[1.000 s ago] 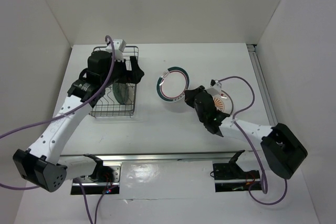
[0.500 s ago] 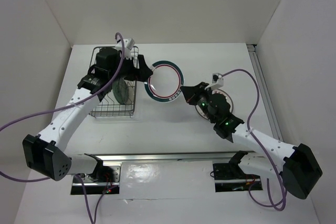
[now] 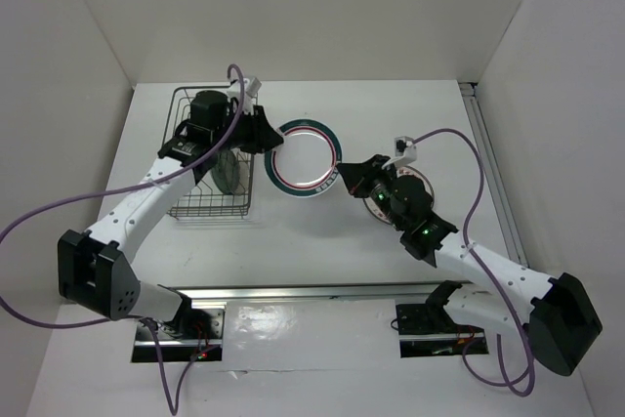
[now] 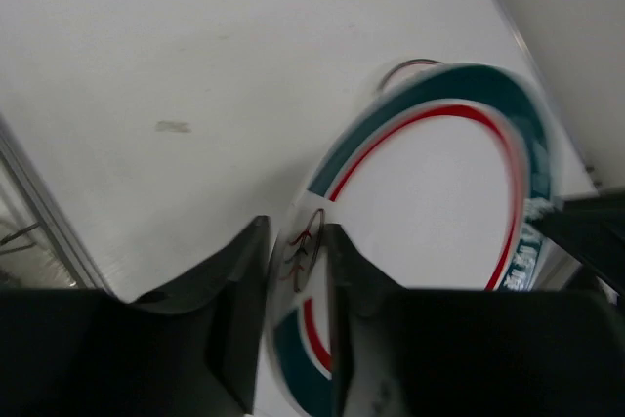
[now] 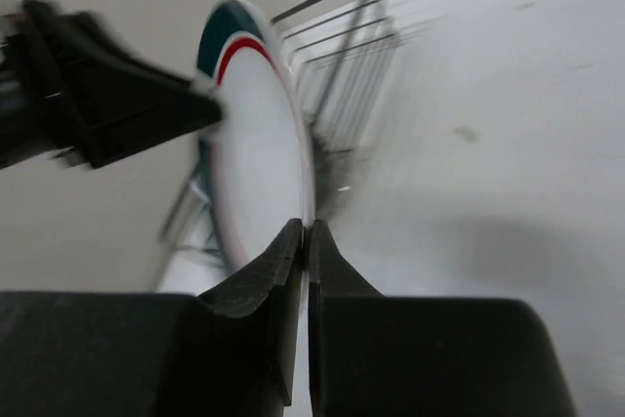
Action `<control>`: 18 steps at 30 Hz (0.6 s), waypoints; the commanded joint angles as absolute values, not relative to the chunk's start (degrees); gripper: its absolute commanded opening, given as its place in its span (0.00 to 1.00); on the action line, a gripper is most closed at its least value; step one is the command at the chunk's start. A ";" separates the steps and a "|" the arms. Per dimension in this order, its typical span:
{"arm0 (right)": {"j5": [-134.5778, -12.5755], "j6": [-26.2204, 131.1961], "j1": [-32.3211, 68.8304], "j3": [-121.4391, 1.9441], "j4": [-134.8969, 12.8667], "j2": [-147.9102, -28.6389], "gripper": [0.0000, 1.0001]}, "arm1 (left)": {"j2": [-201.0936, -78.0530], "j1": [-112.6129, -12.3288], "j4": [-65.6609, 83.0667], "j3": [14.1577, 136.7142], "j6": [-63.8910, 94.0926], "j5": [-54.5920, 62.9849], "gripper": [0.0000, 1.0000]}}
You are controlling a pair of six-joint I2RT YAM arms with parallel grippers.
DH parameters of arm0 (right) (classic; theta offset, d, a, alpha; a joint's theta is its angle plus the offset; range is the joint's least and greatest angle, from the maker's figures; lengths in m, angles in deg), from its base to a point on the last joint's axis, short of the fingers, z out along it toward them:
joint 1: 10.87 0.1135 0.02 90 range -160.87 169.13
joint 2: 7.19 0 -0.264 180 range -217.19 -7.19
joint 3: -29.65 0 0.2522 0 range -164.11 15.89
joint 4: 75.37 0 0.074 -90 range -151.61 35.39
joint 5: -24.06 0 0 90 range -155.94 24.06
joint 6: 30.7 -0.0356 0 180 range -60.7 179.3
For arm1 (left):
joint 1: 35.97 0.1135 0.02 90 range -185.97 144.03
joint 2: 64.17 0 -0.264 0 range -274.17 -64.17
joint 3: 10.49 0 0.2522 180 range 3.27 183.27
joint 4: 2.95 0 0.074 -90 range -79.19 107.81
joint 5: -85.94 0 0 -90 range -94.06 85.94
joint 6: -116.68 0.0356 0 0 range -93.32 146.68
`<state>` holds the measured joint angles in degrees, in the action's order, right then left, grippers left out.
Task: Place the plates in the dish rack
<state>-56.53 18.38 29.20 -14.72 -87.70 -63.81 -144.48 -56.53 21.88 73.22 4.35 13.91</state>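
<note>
The white plate with the green and red rim ring (image 3: pixel 306 158) hangs face up in the air, just right of the dish rack (image 3: pixel 186 210). My right gripper (image 3: pixel 342 179) is shut on its lower right rim; in the right wrist view the gripper (image 5: pixel 305 227) pinches the plate's (image 5: pixel 259 144) thin edge. My left gripper (image 3: pixel 275 141) straddles the opposite rim. In the left wrist view its jaws (image 4: pixel 296 231) stand part-way closed, and the plate (image 4: pixel 439 202) passes between them at a slant. A small greyish plate (image 3: pixel 229 173) stands inside the rack. The orange sunburst plate (image 3: pixel 415 186) lies under my right arm, mostly hidden.
The rack's wire wall (image 5: pixel 342 36) rises just behind the held plate. A metal rail (image 3: pixel 488 153) runs along the table's right edge. White walls close in the table on three sides.
My right arm lifted the ringed plate higher. My left gripper swung out from over the rack to the plate's left rim, and its jaws narrowed around it.
</note>
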 commanded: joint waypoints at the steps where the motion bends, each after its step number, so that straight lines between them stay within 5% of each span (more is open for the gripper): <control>1: -57.41 18.78 28.85 -14.96 -93.43 -62.04 0.00 | -144.06 -56.45 16.79 73.14 4.62 18.60 0.28; 4: -57.41 18.78 28.85 -14.96 -93.43 -61.52 0.00 | -143.45 -56.45 16.78 72.62 4.62 20.80 0.00; 13: -57.23 20.02 28.85 -14.35 -93.43 -60.81 0.04 | -140.10 -56.45 13.09 70.06 3.57 24.50 0.00; 15: -56.71 20.02 28.85 -14.35 -92.82 -60.28 0.76 | -138.97 -56.45 14.32 70.76 3.57 20.91 0.00; 16: -55.40 20.02 28.85 -14.35 -91.59 -60.28 0.95 | -138.96 -56.45 16.50 71.81 3.57 19.07 0.00; 18: -54.60 20.02 28.85 -15.57 -89.74 -60.28 1.00 | -136.78 -56.45 19.49 73.22 5.40 11.63 0.00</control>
<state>-54.62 18.99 28.37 -12.76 -86.45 -61.76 -140.50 -56.44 18.38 70.55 3.20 19.84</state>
